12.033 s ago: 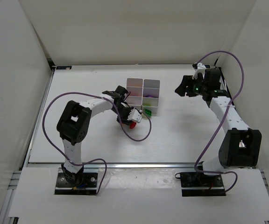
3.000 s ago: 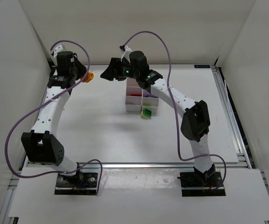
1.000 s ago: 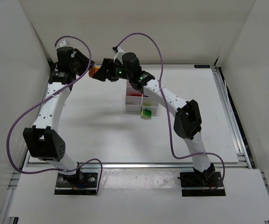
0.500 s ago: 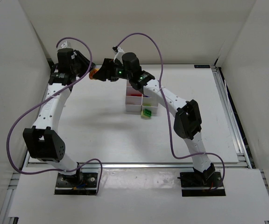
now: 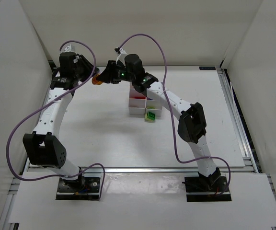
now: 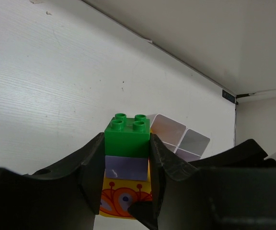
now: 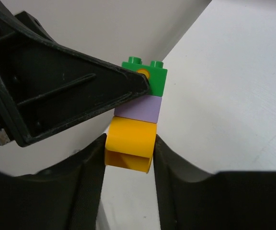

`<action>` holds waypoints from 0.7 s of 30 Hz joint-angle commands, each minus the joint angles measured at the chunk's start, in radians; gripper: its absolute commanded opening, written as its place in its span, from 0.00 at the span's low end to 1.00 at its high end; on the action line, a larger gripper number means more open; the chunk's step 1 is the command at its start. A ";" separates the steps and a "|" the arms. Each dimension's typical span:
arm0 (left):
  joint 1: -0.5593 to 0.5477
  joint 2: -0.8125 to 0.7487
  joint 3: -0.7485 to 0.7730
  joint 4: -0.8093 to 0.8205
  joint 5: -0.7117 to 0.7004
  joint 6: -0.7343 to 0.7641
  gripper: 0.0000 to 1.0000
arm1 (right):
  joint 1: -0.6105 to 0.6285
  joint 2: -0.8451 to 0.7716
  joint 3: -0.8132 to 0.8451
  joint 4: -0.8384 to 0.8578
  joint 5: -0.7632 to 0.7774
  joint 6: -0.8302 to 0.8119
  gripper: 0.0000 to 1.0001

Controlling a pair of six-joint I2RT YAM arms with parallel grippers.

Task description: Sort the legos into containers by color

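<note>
Orange-tinted stack point(image 5: 98, 80) of legos hangs above the far left of the table point(image 5: 104, 139), between left gripper point(image 5: 91, 76) and right gripper point(image 5: 105, 77), well apart from the containers point(image 5: 137, 111). Left wrist: left gripper clenched on the green brick point(image 6: 127, 136) and the pale purple brick point(image 6: 126, 167) under it. Right wrist: right gripper clamped on the yellow brick point(image 7: 131, 143) at the bottom. The opposed grips are likely there to pull the stack apart by colour.

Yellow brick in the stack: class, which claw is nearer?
Right. The right claw clamps the yellow brick itself; the left claw grips the green brick at the other end.
</note>
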 commanded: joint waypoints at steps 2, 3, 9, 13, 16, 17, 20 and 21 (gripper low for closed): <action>0.000 -0.058 -0.004 0.023 0.027 0.019 0.10 | 0.003 0.005 0.043 0.035 -0.005 -0.010 0.31; 0.000 -0.055 -0.005 0.023 0.027 0.018 0.10 | 0.007 0.005 0.042 0.037 -0.005 -0.011 0.24; 0.000 -0.048 -0.021 0.055 -0.004 0.051 0.10 | 0.007 -0.013 0.017 0.051 -0.011 -0.020 0.00; 0.000 -0.041 -0.025 0.087 -0.096 0.074 0.10 | 0.010 -0.042 -0.013 0.048 -0.015 -0.020 0.00; 0.000 -0.022 -0.013 0.102 -0.200 0.093 0.10 | 0.013 -0.063 -0.041 0.042 -0.022 -0.022 0.00; 0.000 -0.018 -0.007 0.109 -0.243 0.113 0.10 | 0.013 -0.071 -0.050 0.039 -0.023 -0.022 0.00; 0.001 -0.001 0.008 0.127 -0.318 0.163 0.10 | 0.013 -0.102 -0.095 0.035 -0.025 -0.019 0.00; 0.001 0.002 0.014 0.133 -0.338 0.171 0.10 | 0.014 -0.111 -0.110 0.035 -0.023 -0.017 0.00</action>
